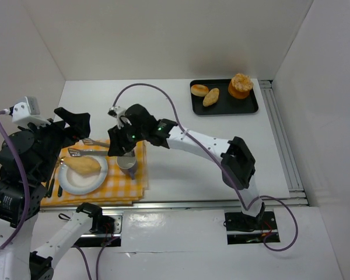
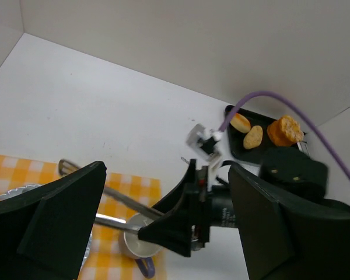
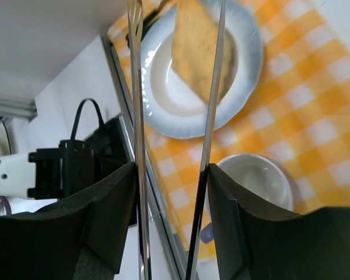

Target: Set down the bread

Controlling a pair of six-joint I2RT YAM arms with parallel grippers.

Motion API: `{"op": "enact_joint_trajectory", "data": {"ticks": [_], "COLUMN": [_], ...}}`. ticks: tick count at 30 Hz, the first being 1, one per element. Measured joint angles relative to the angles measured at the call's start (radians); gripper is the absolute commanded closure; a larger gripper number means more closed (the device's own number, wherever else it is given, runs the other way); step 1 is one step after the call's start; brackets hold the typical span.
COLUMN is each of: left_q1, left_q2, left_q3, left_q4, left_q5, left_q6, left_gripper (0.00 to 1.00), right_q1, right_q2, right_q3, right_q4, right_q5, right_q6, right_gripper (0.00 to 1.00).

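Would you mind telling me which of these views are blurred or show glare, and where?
Top external: evenly lit, sharp, soft shadows only. Left wrist: its own dark fingers loom blurred up close; the far tray is clearer. Right wrist: the tongs are shiny streaks, the bread on the plate slightly soft.

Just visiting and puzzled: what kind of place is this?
Likely a robot test booth staged as a dining table: white walls, left arm and right arm, a checked cloth with plate, bread and cup.
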Motion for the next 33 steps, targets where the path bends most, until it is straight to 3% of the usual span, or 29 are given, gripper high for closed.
{"op": "enact_joint_trajectory", "data": {"ticks": [6, 15, 22, 26, 27, 29, 33], "left_q1": [0.000, 0.000, 0.000, 0.000, 0.000, 0.000, 0.000], "left_q2": [0.002, 0.022, 0.032, 0.042, 0.043, 0.043, 0.044], "left_q3": [0.000, 0.000, -0.018, -0.028, -0.031, -0.038, -0.048], "left_q4": [-0.002, -0.002, 0.008, 0.018, 0.021, 0.023, 0.024], "left_q5": [0.000, 0.002, 0.018, 0.032, 0.037, 0.043, 0.049], "left_q6": [0.000, 0.003, 0.003, 0.003, 0.003, 0.002, 0.002], "left_gripper": [0.01, 0.01, 0.01, 0.01, 0.01, 0.01, 0.01], "right_q1": [-0.072, -0.345, -0.357, -0.354, -0.350, -0.337, -0.316], "right_q2": [-0.165, -0.596, -0.642, -0.600, -0.586, -0.558, -0.538], "right_q3": [-0.081, -0.718, -0.966, -1.039, -1.045, -1.046, -1.004], "right_q4": [0.010, 0.042, 0.057, 0.074, 0.077, 0.080, 0.047], "right_q5": [0.184, 0.650, 0.794, 0.806, 0.805, 0.807, 0.839], "right_q6": [-0.007, 0.035, 0.046, 0.077, 0.083, 0.097, 0.120], "right_gripper": [0.42, 0.41, 0.41, 0.27, 0.15, 0.03, 0.00]}}
